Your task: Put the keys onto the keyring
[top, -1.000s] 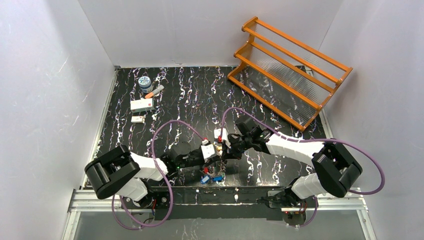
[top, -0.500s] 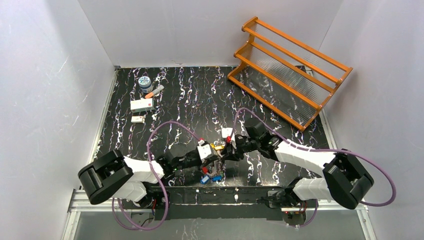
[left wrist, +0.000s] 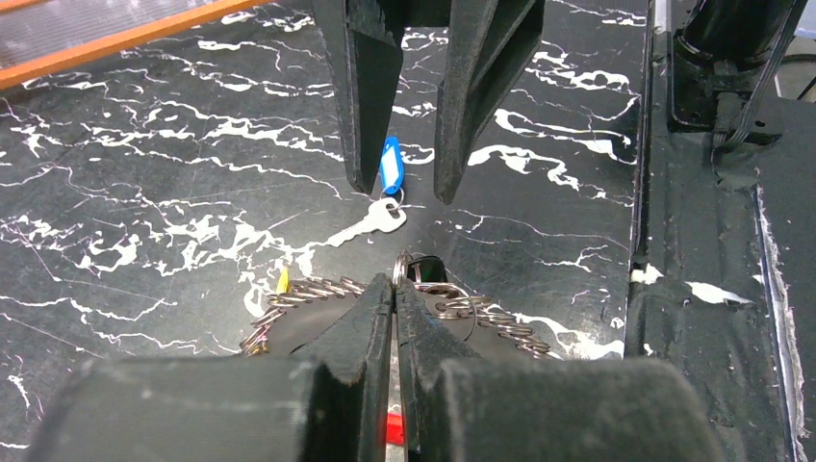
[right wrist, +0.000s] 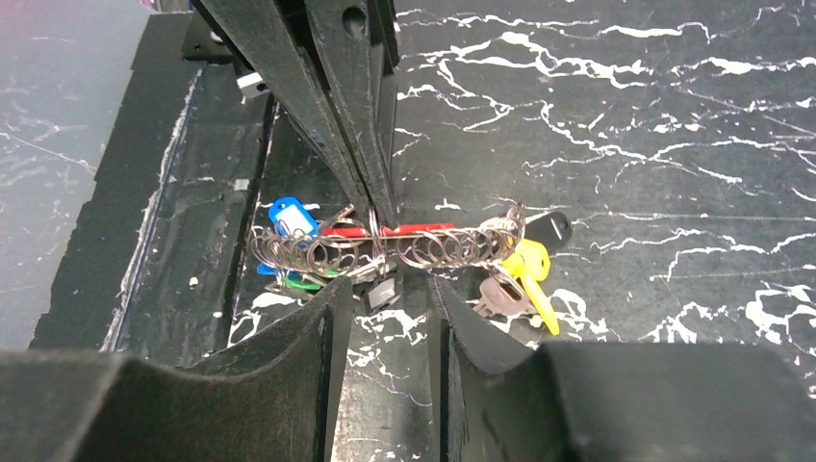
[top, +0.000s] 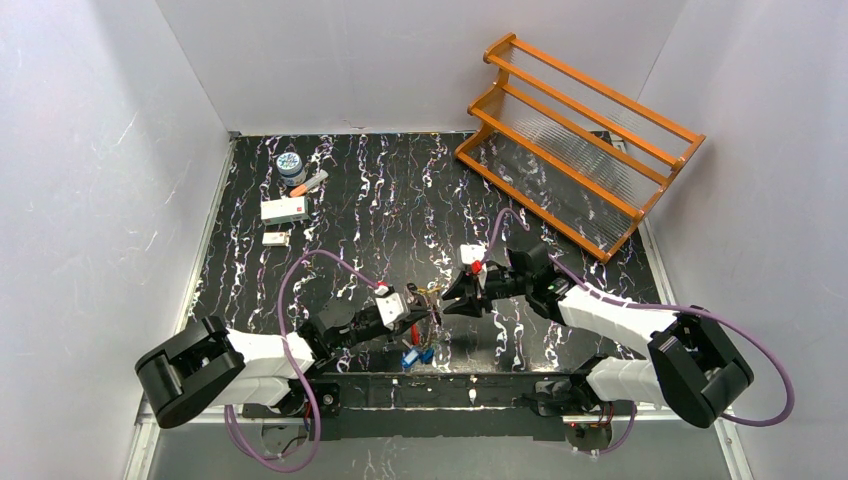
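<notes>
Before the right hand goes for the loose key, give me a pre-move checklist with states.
1. Hold: left hand shut on keyring: ok.
2. Readiness: right hand open: ok.
3. Target: blue-tagged key flat on table: ok.
4. Alignment: key lies between that hand's fingers in the left wrist view: ok.
5. Height of right hand above key: cannot tell.
6. Ring's opening turned toward key: cannot tell.

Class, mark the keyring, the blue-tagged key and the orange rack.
keyring (right wrist: pixel 443 248), right wrist view, on its wire coils
blue-tagged key (left wrist: pixel 387 218), left wrist view, on its silver head
orange rack (top: pixel 565 165), top external view, on its ribbed shelf
</notes>
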